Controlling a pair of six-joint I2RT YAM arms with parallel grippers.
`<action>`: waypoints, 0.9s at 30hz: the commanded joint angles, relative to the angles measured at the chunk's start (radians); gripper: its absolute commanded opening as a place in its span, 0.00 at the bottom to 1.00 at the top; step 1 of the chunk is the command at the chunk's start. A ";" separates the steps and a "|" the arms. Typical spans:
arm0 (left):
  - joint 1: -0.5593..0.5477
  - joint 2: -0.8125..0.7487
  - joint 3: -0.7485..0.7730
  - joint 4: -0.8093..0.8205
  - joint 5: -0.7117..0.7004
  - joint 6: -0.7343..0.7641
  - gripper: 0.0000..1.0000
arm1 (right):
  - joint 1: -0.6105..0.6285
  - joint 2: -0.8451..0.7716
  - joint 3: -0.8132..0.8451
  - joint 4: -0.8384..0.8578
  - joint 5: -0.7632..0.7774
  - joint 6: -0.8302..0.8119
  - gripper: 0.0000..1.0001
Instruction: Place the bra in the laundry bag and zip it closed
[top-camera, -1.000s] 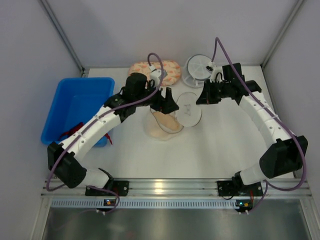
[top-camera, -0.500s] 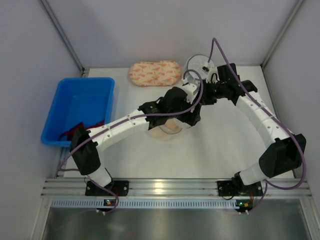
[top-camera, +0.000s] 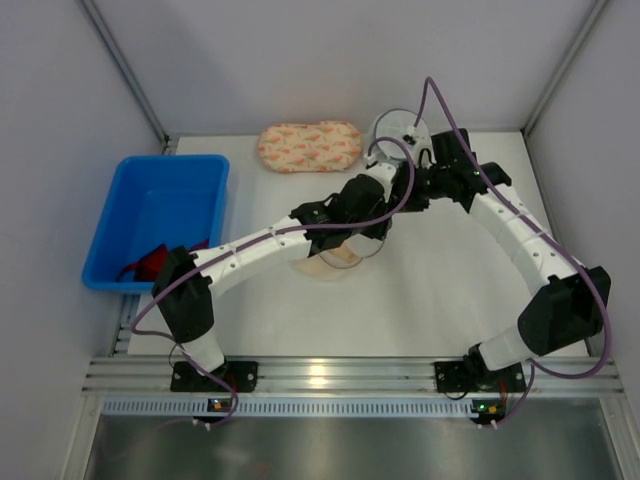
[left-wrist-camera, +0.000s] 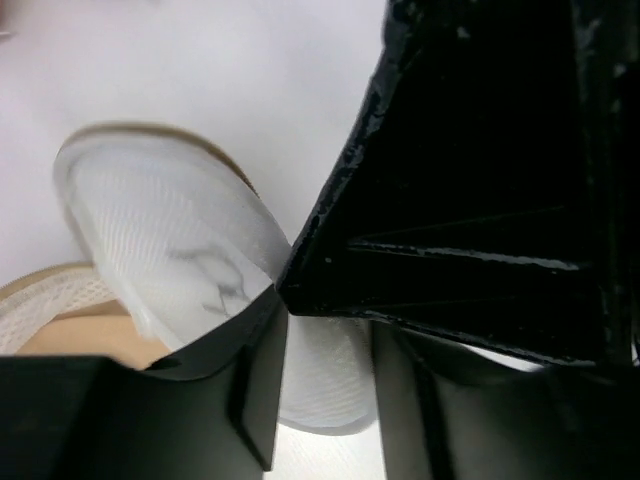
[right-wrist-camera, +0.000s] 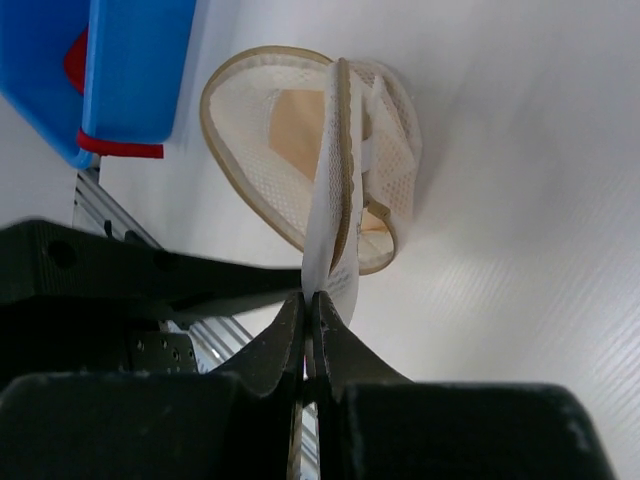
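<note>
The laundry bag (right-wrist-camera: 245, 150) lies open mid-table, two beige mesh domes joined at one edge. The beige bra (right-wrist-camera: 298, 120) rests inside the lower dome, also visible as the bra (left-wrist-camera: 70, 340) in the left wrist view. My right gripper (right-wrist-camera: 309, 300) is shut on the upper dome's white rim and holds it upright. My left gripper (left-wrist-camera: 330, 400) straddles that raised dome (left-wrist-camera: 170, 230), with its jaws partly apart and mesh between them. In the top view, the left gripper (top-camera: 378, 222) and right gripper (top-camera: 413, 192) meet over the bag (top-camera: 340, 262), mostly hiding it.
A blue bin (top-camera: 105, 225) holding a red cloth (top-camera: 150, 262) stands at the left. A peach floral pouch (top-camera: 309, 146) and a white round container (top-camera: 393, 128) sit at the back. Walls close in on both sides.
My left arm has swung right from the bag's left side across to the raised dome, and its jaws have narrowed around the mesh. The right gripper has kept its hold.
</note>
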 joint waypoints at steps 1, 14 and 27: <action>0.008 -0.042 0.001 0.054 0.012 -0.029 0.40 | 0.022 -0.014 0.019 0.042 -0.044 0.003 0.00; 0.108 -0.282 -0.227 0.153 0.341 -0.141 0.00 | -0.150 -0.074 0.025 0.137 -0.124 -0.039 0.92; 0.451 -0.332 -0.542 0.567 0.882 -0.538 0.00 | -0.286 -0.091 -0.475 0.647 -0.415 0.276 0.99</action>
